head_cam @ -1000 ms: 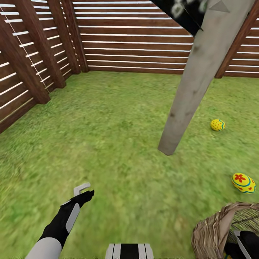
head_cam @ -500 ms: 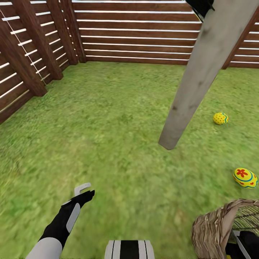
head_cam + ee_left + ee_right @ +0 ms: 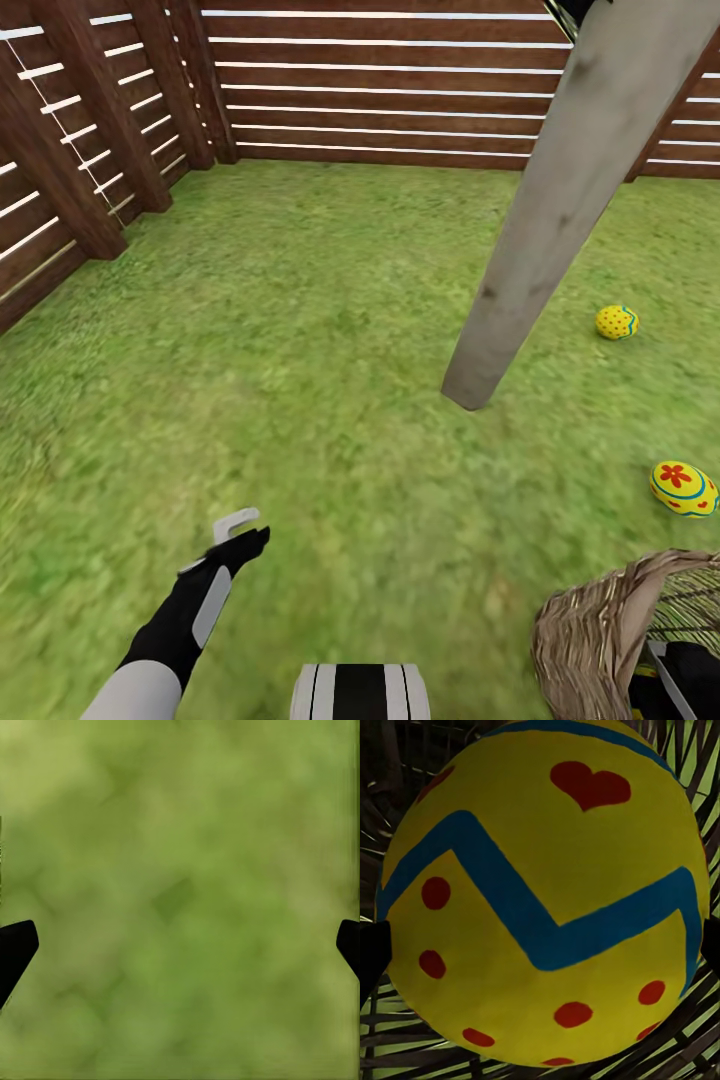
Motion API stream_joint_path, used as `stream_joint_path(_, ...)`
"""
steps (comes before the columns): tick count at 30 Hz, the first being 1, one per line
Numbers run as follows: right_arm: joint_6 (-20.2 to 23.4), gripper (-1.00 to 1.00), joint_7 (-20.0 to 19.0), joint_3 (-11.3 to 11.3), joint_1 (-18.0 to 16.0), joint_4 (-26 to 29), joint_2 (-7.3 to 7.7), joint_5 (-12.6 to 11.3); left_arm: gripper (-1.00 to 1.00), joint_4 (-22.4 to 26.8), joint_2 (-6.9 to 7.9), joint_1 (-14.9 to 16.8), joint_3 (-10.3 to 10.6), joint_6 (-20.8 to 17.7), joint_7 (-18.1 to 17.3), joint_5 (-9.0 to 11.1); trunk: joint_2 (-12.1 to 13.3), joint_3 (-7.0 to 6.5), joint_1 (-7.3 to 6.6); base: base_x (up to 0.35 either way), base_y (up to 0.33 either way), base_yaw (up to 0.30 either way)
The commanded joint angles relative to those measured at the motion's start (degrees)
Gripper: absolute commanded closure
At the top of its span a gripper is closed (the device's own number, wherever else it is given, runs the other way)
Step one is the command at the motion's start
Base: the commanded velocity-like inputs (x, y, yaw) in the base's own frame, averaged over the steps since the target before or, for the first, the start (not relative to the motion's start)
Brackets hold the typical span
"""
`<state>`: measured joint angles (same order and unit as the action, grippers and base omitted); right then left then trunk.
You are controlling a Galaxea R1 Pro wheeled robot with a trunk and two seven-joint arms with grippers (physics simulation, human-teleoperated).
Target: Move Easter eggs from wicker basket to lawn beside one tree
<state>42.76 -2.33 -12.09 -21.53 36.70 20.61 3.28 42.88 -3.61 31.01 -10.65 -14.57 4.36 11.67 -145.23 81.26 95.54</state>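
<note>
Wicker weave of the brown bucket-shaped basket (image 3: 590,640) at near right holds the right tool (image 3: 540,945), whose dark fingertips sit spread at either flank of the third yellow egg with blue zigzag and red dots (image 3: 544,892); whether they grip it I cannot tell. Squeeze across its narrow girth, lift clear of the rim. The left tool (image 3: 180,945), wide and empty, hangs over green lawn (image 3: 300,350); further right lie the flower-painted yellow egg (image 3: 684,488), long axis left-right, then the dotted one (image 3: 616,322) beside the pale grey trunk (image 3: 540,220).

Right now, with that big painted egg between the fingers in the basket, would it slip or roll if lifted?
The egg looks smooth and rounded, so it may slip from a loose grip. Set on the flat lawn, it would probably roll a little. It seems rigid, not squashy.
</note>
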Motion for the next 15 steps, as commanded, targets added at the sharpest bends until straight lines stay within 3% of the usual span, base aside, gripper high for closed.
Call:
stream_joint_path(1, 0.28, 1.0, -0.22, -0.17, 0.0, 0.12, -0.04, -0.12, -1.0, -0.07, -0.06, 0.01, -0.08, 0.19, 0.21, 0.57, -0.01, 0.04, 0.0, 0.0, 0.0, 0.0)
stream_joint_path(15, 0.35, 1.0, -0.13, -0.05, 0.0, 0.05, -0.26, 0.16, -1.0, -0.6, -0.08, 0.01, -0.07, 0.07, -0.34, 0.63, -0.01, 0.04, 0.0, 0.0, 0.0, 0.0)
